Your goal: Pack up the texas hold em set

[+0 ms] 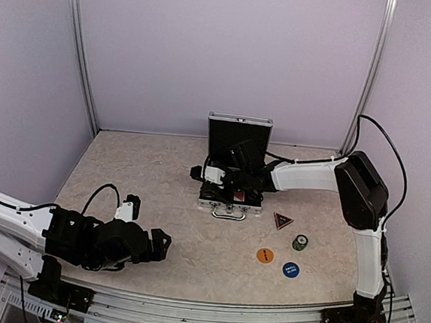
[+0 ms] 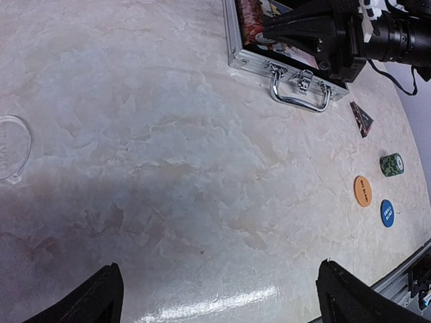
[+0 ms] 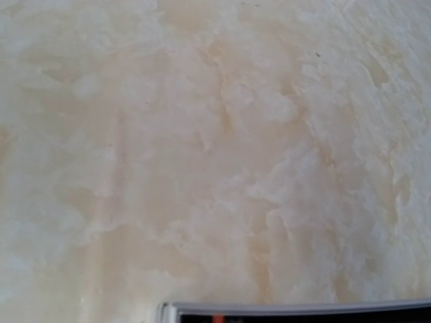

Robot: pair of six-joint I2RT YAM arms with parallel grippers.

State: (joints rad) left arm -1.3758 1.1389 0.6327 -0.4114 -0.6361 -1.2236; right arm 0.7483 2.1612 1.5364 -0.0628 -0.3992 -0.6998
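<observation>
The silver case (image 1: 230,207) of the texas hold em set lies open mid-table, its black-lined lid (image 1: 238,137) upright. Red-backed cards (image 2: 252,17) show inside it. To the right of the case, on the table, lie a dark triangular marker (image 1: 283,220), a short stack of green chips (image 1: 300,242), an orange disc (image 1: 265,255) and a blue disc (image 1: 290,269). My right gripper (image 1: 199,173) reaches leftward low over the case, shut; its own view shows only bare table and the case rim (image 3: 296,309). My left gripper (image 2: 219,286) stands open above bare table at the near left, holding nothing.
The case handle (image 2: 300,101) juts toward the near side. A faint clear ring (image 2: 10,148) lies on the table at the left. Metal frame posts (image 1: 81,51) and purple walls close in the back and sides. A rail (image 1: 224,317) runs along the near edge.
</observation>
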